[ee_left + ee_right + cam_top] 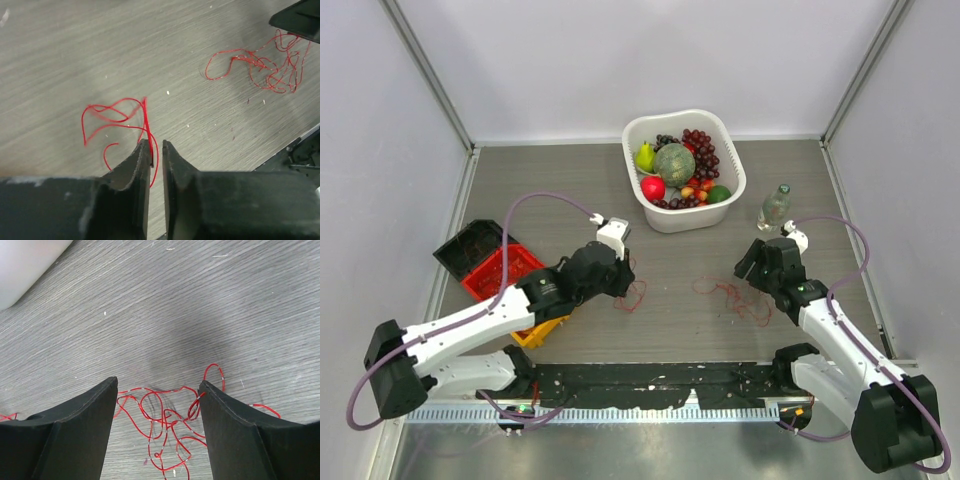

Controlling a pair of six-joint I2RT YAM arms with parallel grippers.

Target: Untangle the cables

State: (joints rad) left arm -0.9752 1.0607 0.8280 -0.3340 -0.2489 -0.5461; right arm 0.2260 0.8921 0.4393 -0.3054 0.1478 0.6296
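Note:
The cables are in two groups of thin red wire, one of them on the grey table. A small looped piece hangs in the air by my left gripper. In the left wrist view, this piece spreads out just ahead of my gripper. The jaws stand a narrow gap apart, and one strand rises along the left finger's inner face. A bigger tangle lies under my right gripper. In the right wrist view, that gripper is wide open with the tangle between its fingers. No dark wire shows.
A white tub of fruit stands at the back centre, with a small clear bottle to its right. Red, black and yellow baskets sit at the left. A black strip runs along the near edge.

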